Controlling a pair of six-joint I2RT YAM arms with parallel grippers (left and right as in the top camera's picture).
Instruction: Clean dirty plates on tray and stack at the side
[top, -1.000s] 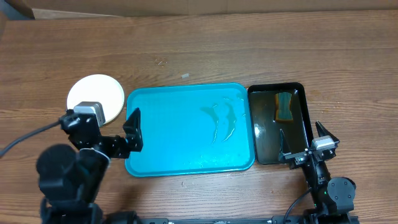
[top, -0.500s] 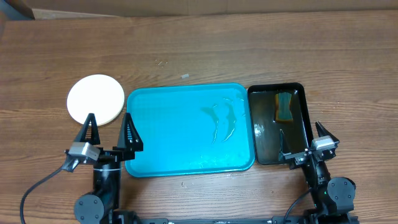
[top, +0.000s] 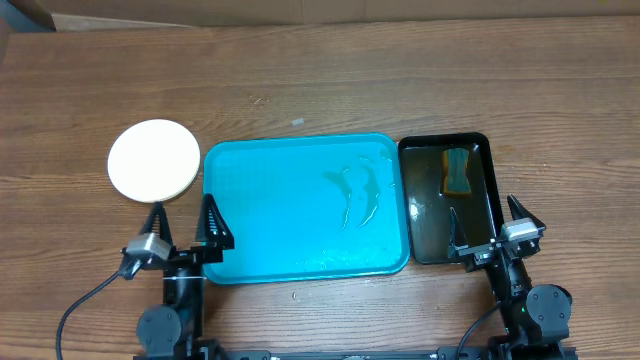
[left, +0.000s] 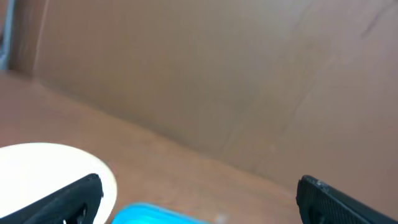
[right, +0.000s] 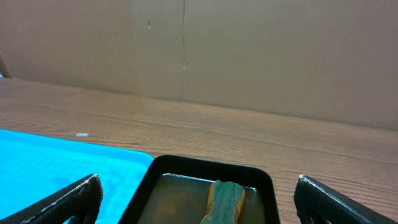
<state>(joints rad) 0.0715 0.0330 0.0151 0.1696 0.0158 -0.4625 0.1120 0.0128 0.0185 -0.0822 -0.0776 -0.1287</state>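
The turquoise tray (top: 300, 210) lies at the table's middle with no plates on it, only wet streaks. A white plate stack (top: 154, 160) sits on the table left of the tray; how many plates it holds cannot be told. It also shows in the left wrist view (left: 43, 180), with a tray corner (left: 155, 214). My left gripper (top: 183, 228) is open and empty at the tray's front left corner. My right gripper (top: 490, 228) is open and empty at the front edge of the black tray (top: 480, 150).
The black tray holds murky water and a green-and-yellow sponge (top: 458, 170), also in the right wrist view (right: 225, 200). A brown cardboard wall (right: 249, 50) stands behind the table. Small crumbs (top: 298, 122) lie beyond the turquoise tray.
My left arm has drawn back from beside the plate stack to the front of the table, its gripper now pointing away from the front edge. The right arm has not moved.
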